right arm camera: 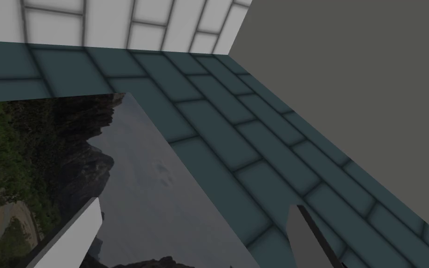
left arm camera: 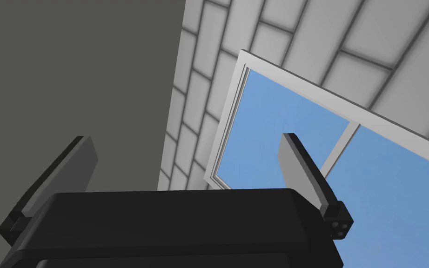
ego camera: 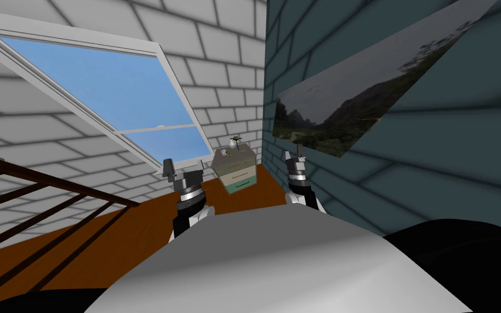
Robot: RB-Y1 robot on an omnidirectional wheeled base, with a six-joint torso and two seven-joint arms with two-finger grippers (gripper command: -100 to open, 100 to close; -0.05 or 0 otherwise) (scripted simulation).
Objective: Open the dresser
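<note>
Dresser (ego camera: 237, 169), drawers shut, stands in the far corner, a small plant (ego camera: 236, 140) on top; left jaws and right jaws both gape open, empty, well apart from it.

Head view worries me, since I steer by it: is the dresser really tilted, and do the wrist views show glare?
Head view: the slant is the camera's roll and wide lens; the dresser, window and wall picture all lean with it. Left wrist view: even light, no glare. Right wrist view: dimmer, no glare.
</note>
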